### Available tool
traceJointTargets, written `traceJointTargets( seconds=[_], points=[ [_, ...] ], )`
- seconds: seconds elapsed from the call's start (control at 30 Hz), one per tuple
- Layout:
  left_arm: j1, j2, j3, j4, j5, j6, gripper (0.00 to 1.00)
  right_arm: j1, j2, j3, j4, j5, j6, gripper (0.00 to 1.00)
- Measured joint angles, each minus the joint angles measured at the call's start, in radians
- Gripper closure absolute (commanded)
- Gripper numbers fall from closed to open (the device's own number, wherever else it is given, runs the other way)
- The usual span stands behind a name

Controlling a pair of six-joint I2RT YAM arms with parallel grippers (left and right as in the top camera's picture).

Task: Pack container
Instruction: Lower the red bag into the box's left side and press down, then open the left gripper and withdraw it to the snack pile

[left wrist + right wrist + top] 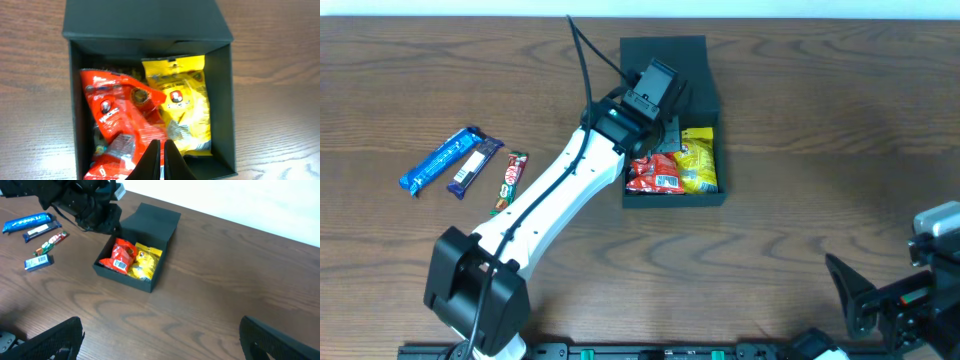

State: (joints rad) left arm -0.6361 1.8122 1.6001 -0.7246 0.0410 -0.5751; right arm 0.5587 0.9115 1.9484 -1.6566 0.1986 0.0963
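The dark container (710,95) stands open at the table's middle back, its flap lid (662,50) folded away. It also shows in the left wrist view (224,100) and the right wrist view (150,285). Inside lie a red snack packet (120,125) and a yellow snack packet (185,110), side by side. My left gripper (162,155) is shut and empty, hovering over the box above the red packet's edge. My right gripper (160,340) is open and empty, high over bare table at the front right.
Left of the box lie a blue bar (440,160), a dark purple bar (475,165) and a red-green bar (508,180) on the wooden table. A small blue packet (39,262) lies nearer the front in the right wrist view.
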Motion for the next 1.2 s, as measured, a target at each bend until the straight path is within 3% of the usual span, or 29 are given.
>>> traceJointTargets(
  seconds=[0.33,0.6,1.03,1.2],
  points=[
    [-0.013,0.22,-0.003,-0.026,0.061,0.004,0.94,0.0,0.0,0.0,-0.002,0.0,0.0,0.01],
    [-0.012,0.262,-0.001,-0.039,0.082,0.004,0.94,0.0,0.0,0.0,-0.012,0.0,0.0,0.01],
    [-0.012,0.25,0.007,-0.069,0.085,0.031,0.94,0.0,0.0,0.0,-0.012,0.0,0.0,0.01],
    [-0.011,0.112,0.023,-0.084,-0.044,0.084,0.94,0.0,0.0,0.0,-0.013,0.0,0.0,0.01]
  ],
)
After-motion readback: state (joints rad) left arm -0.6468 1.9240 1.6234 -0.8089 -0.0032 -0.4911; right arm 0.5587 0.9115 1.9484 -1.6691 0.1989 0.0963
